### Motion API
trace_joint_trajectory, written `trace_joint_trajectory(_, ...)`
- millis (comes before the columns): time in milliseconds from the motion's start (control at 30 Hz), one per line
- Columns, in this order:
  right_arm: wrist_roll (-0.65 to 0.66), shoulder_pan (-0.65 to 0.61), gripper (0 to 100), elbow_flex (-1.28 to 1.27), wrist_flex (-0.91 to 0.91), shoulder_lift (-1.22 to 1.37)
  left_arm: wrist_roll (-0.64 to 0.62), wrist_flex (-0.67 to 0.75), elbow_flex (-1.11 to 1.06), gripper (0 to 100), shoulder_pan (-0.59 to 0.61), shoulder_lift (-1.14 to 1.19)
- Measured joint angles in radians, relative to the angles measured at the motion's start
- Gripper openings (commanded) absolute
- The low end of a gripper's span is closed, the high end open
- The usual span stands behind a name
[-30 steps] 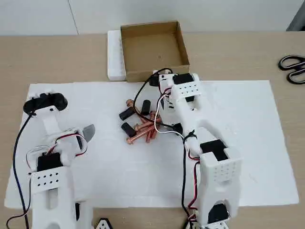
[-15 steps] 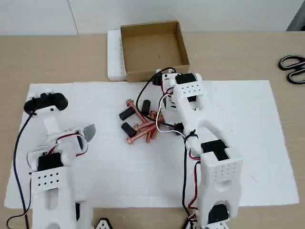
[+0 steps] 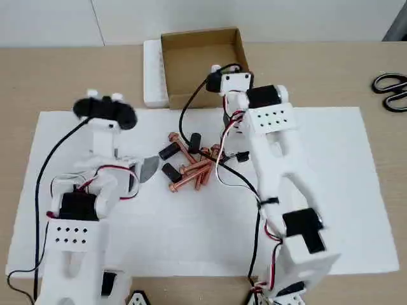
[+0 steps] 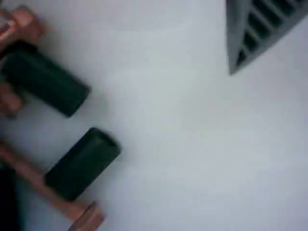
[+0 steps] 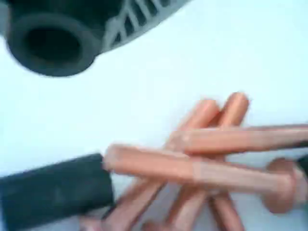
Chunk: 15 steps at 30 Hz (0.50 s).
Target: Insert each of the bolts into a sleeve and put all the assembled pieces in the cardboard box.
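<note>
- My right gripper (image 3: 226, 122) is closed around one black sleeve (image 5: 50, 43), just above the bolts (image 3: 194, 168).
- I should keep its bore level and steady so a bolt enters straight.
- Loose sleeves (image 3: 169, 151) lie against the bolts.
- My left gripper (image 3: 147, 169) waits beside the bolts, and I cannot tell its opening.
- Since a second ago, my left arm has swung in towards the bolts and my right has stretched a little further forward.
</note>
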<state>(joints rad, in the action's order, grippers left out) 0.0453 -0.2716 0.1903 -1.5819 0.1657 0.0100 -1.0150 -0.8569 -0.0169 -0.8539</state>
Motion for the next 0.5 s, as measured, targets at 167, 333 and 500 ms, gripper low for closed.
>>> trace_joint_trajectory(167,0.023,0.081,0.5,0.000,-0.032,-0.008,0.066,0.060,0.063,31,-0.068,0.002)
trace_joint_trajectory(333,0.029,0.120,0.5,0.000,-0.043,-0.009,0.075,0.063,0.086,31,-0.078,0.078)
trace_joint_trajectory(500,0.031,0.124,0.5,0.000,-0.043,-0.009,0.034,-0.026,0.245,31,-0.081,0.325)
